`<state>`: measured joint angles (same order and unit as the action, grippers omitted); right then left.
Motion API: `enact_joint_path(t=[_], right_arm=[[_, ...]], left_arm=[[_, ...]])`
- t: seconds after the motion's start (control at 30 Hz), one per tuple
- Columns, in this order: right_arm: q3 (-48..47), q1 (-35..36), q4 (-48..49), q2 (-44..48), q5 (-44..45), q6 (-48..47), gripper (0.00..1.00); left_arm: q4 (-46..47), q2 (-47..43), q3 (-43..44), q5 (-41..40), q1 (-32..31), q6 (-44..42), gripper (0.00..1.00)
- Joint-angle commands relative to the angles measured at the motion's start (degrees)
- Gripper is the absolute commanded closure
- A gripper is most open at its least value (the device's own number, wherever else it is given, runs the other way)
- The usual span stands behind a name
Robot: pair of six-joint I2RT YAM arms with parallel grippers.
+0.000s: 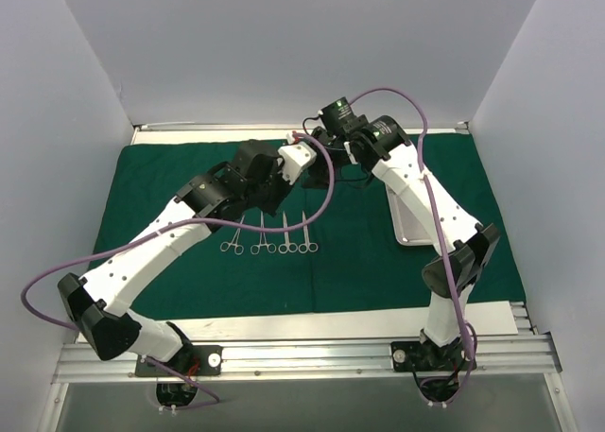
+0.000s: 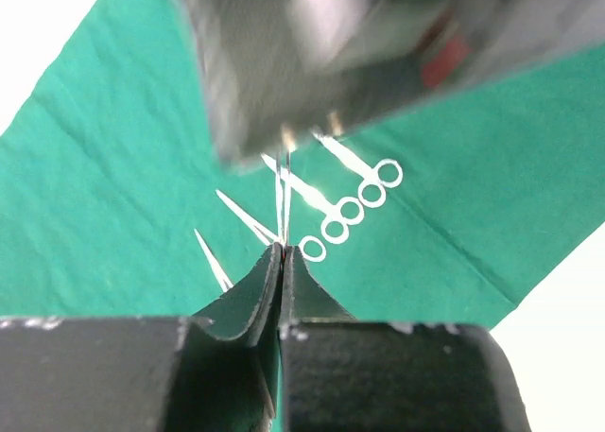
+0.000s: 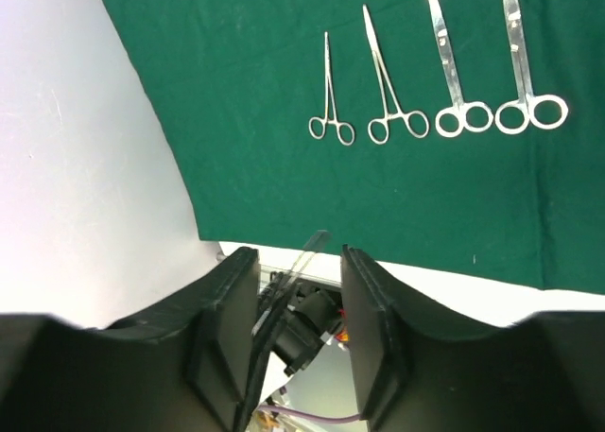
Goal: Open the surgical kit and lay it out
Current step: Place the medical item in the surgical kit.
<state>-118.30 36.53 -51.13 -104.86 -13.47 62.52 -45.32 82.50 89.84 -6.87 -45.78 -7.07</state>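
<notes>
Handover step, looks like: left gripper [image 2: 284, 252] pinching slim tweezers [image 2: 282, 200] above green cloth [image 1: 359, 252], right gripper [image 3: 298, 262] spread. Next — lower tweezers beside row of four tools [image 1: 270, 247], parallel, not overlapping.

White walls [image 1: 284, 44] enclose a white table [image 1: 492, 320] with aluminium rails [image 1: 312, 356] in front.

Green cloth [image 3: 284, 92]: laid flat, across most of the table.
On it, one row, rings nearest: two forceps [image 3: 331, 96] left, two scissors [image 3: 454, 73] right.
Right gripper [image 3: 298, 255]: fingers apart, blurred thin strip [image 3: 304, 257] between.
</notes>
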Motion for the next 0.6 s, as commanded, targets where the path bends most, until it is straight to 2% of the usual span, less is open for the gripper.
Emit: enact_joint_path(t=[0.0,0.17,0.3,0.47,0.57], right_arm=[[1.0,-1.6,1.6,2.7,-0.2,-1.5,0.56],[5.6,-6.0,2.5,5.8,0.8,-3.5,0.51],[9.9,-9.6,2.9,8.4,1.7,-6.6,0.50],[10.5,-12.1,0.7,10.2,3.2,-17.1,0.49],[16.9,-15.7,2.4,13.0,-2.7,-23.6,0.50]], left_arm=[[3.5,-5.7,-3.0,2.7,3.1,3.7,0.98],[4.9,-11.2,-10.3,5.9,8.3,6.4,0.98],[4.1,-14.6,-15.6,5.2,12.9,10.8,0.98],[3.6,-17.4,-22.2,1.5,18.8,15.7,0.98],[5.8,-17.5,-27.9,-0.4,21.1,16.3,0.98]])
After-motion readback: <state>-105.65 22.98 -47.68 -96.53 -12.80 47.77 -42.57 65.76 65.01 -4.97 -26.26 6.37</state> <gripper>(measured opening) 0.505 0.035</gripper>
